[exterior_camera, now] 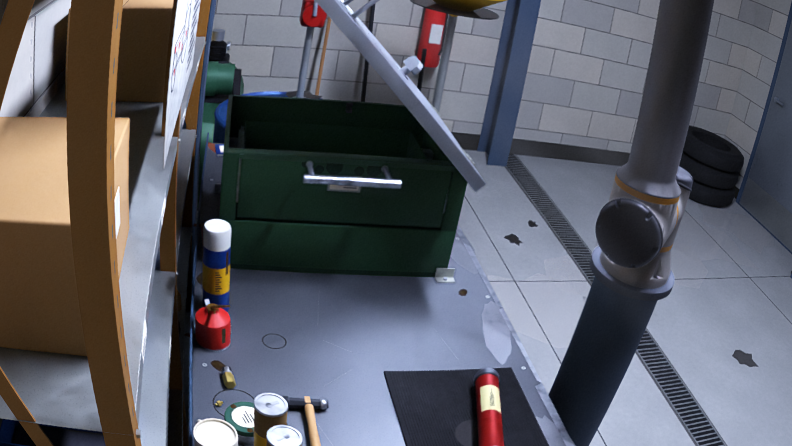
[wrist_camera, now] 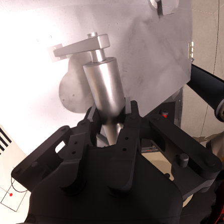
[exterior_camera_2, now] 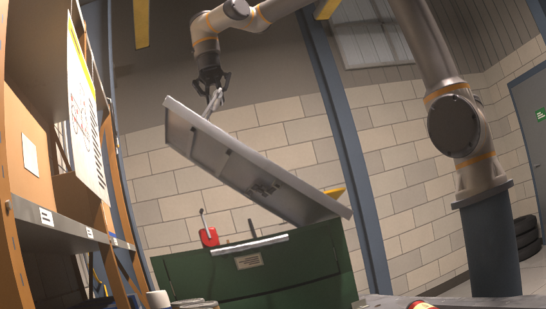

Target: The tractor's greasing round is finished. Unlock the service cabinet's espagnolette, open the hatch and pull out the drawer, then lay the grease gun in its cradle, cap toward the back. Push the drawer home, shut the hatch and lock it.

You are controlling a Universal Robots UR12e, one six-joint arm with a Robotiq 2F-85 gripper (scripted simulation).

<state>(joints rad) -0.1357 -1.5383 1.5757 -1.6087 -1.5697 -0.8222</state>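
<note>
The grey hatch (exterior_camera: pixel 399 88) (exterior_camera_2: pixel 245 168) stands tilted up steeply over the green service cabinet (exterior_camera: pixel 341 188) (exterior_camera_2: pixel 264 268), hinged at the cabinet's right side. The hatch's metal handle (wrist_camera: pixel 105 85) (exterior_camera_2: pixel 213 102) is held in my closed gripper (wrist_camera: pixel 110 114) (exterior_camera_2: pixel 212 89), high above the cabinet. The drawer sits closed in the cabinet's front, with a silver bar pull (exterior_camera: pixel 352 179) (exterior_camera_2: pixel 249 244). The red grease gun (exterior_camera: pixel 488 407) lies on a black mat (exterior_camera: pixel 463 407) at the bench's near right corner. The espagnolette lever (wrist_camera: pixel 82 46) sits on the hatch face beyond my fingers.
A shelf rack with cardboard boxes (exterior_camera: pixel 55 221) lines the left side. A spray can (exterior_camera: pixel 216 260), a red oil can (exterior_camera: pixel 212 327), tins (exterior_camera: pixel 270 413) and a hammer (exterior_camera: pixel 308 413) stand along the bench's left and near edge. My arm's base column (exterior_camera: pixel 609 310) rises right of the bench.
</note>
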